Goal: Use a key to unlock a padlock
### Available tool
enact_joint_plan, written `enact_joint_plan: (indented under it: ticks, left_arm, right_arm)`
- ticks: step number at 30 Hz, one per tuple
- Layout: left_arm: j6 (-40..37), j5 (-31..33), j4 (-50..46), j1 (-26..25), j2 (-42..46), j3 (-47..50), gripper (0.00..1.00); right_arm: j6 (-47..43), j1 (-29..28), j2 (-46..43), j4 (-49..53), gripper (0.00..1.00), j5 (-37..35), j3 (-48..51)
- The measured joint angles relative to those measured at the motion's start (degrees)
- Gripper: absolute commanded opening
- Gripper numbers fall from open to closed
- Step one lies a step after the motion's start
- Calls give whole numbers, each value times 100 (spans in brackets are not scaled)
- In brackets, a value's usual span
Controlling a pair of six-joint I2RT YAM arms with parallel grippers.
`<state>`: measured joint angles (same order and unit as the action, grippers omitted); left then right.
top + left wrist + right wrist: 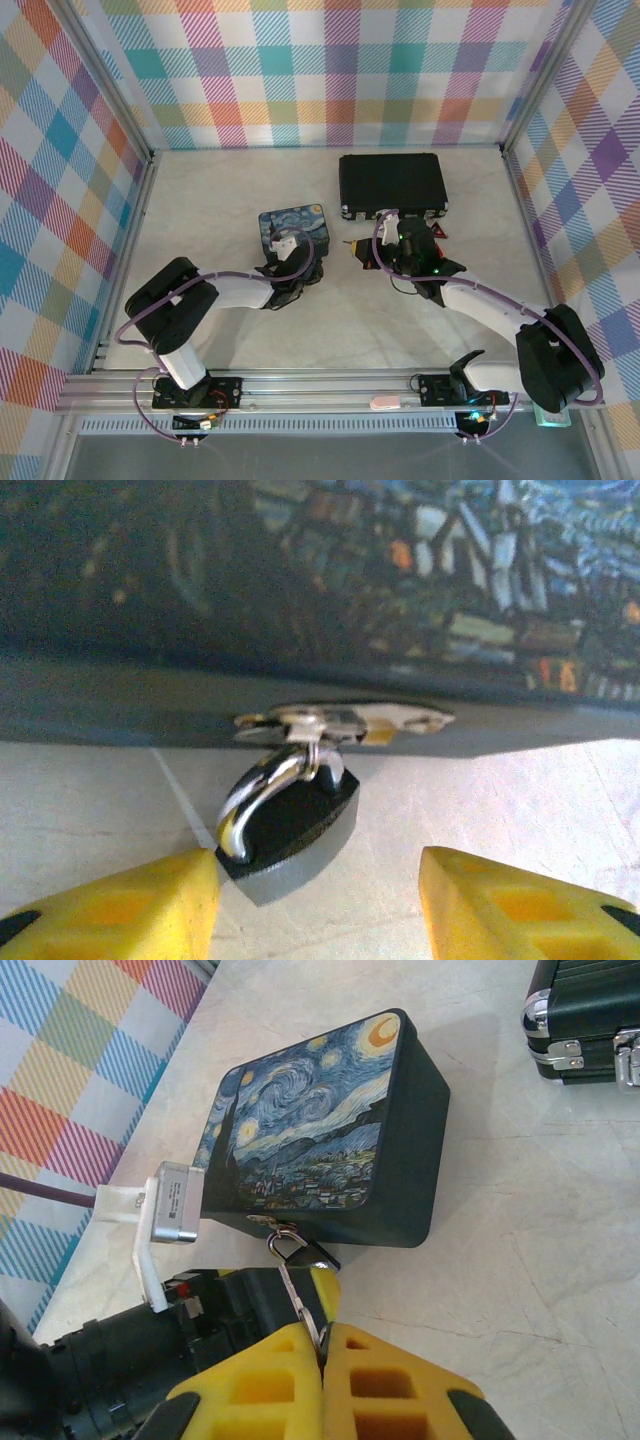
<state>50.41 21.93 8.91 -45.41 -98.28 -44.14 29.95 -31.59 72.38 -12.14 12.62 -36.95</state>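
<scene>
Padlock [290, 825] hooked on the tin [400, 580] sits between the left gripper's [318, 868] half-open jaws; right gripper [322, 1355] pinches the key [305, 1305], pointing toward it.

Blue tin [310, 1130] backs the padlock [290, 825] (bare tabletop [480, 800] in front).

At left gripper [320, 885]: fingers [120, 905] cut off by the lower edge. Just beyond it, tin [300, 580] blurred, cropped top and sides. Between the fingers, padlock [295, 825] with keyhole face hidden. At right gripper [325, 1345]: key [304, 1305] jutting from between its pressed fingertips. Far beyond, black case [590, 1020] cropped at the corner. Overhead, padlock and key too small to make out.
</scene>
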Motion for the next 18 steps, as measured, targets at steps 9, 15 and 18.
enact_joint_plan:
  ticks: [9,15,18]
  left_arm:
    - [-39,929,-72,-20,-439,-365,44]
    - [-72,1012,39,-20,-551,-369,36]
    - [-70,1008,105,-17,-560,-369,30]
  right_arm:
    - [2,0,0,0,0,2,0]
    - [4,0,4,-26,0,0,0]
    - [24,0,22,-31,0,2,0]
